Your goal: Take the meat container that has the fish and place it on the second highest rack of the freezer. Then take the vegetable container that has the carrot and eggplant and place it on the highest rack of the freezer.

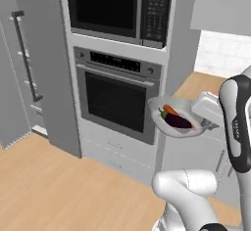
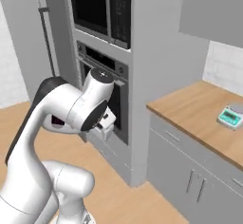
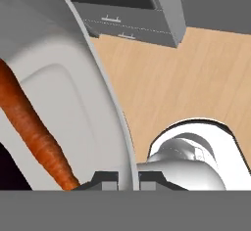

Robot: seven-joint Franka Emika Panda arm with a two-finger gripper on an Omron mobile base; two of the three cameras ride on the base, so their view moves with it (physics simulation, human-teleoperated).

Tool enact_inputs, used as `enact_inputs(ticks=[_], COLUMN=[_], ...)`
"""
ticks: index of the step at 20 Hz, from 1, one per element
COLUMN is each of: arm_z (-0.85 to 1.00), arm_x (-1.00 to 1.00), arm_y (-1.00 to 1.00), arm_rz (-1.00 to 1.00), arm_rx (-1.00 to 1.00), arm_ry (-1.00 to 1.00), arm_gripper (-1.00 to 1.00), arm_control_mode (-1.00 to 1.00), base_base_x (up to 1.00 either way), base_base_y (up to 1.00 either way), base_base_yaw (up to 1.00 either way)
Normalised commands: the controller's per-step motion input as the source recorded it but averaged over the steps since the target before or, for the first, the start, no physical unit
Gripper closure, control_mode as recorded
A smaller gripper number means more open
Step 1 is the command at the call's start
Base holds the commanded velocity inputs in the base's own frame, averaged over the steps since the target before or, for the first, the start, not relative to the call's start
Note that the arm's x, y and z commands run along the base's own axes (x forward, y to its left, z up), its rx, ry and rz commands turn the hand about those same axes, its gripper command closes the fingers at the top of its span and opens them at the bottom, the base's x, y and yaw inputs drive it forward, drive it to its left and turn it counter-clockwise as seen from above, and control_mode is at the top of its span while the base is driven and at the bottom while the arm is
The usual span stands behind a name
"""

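My gripper (image 3: pixel 128 178) is shut on the rim of the vegetable container (image 3: pixel 73 93), a pale grey tub. Its wall passes between the two finger tips. In the tub lie the orange carrot (image 3: pixel 37 127) and, at the lower left edge, the dark eggplant (image 3: pixel 6 169). In the left base view the vegetable container (image 1: pixel 177 118) hangs tilted in front of the oven's right edge, with the carrot (image 1: pixel 170 110) and eggplant (image 1: pixel 179 122) inside and the gripper (image 1: pixel 202 124) at its right rim. The freezer (image 1: pixel 19 68) with its dark bar handle stands far left. The meat container and the fish are out of view.
The built-in oven (image 1: pixel 117 98) and microwave (image 1: pixel 120 7) column stands straight ahead, with drawers (image 1: pixel 115 151) below. A wooden counter (image 2: pixel 204 109) with a small scale (image 2: pixel 230 116) runs to the right over grey cabinets. Open wooden floor (image 1: pixel 54 186) lies to the left, before the freezer.
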Motion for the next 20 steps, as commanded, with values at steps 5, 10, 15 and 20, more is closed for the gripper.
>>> enact_inputs(ticks=[5, 10, 15, 20], arm_z=[0.00, 0.00, 0.00, 0.00], arm_x=[0.00, 0.00, 0.00, 0.00], arm_y=[0.00, 0.00, 0.00, 0.00], arm_rz=[0.00, 0.00, 0.00, 0.00], arm_rx=[0.00, 0.00, 0.00, 0.00], arm_ry=[0.00, 0.00, 0.00, 0.00], arm_gripper=[1.00, 1.00, 1.00, 1.00], arm_control_mode=[1.00, 1.00, 1.00, 1.00], base_base_x=[0.79, 1.00, 1.00, 1.00], base_base_y=[1.00, 0.91, 0.79, 1.00], base_base_yaw=[0.31, 0.25, 0.06, -0.14])
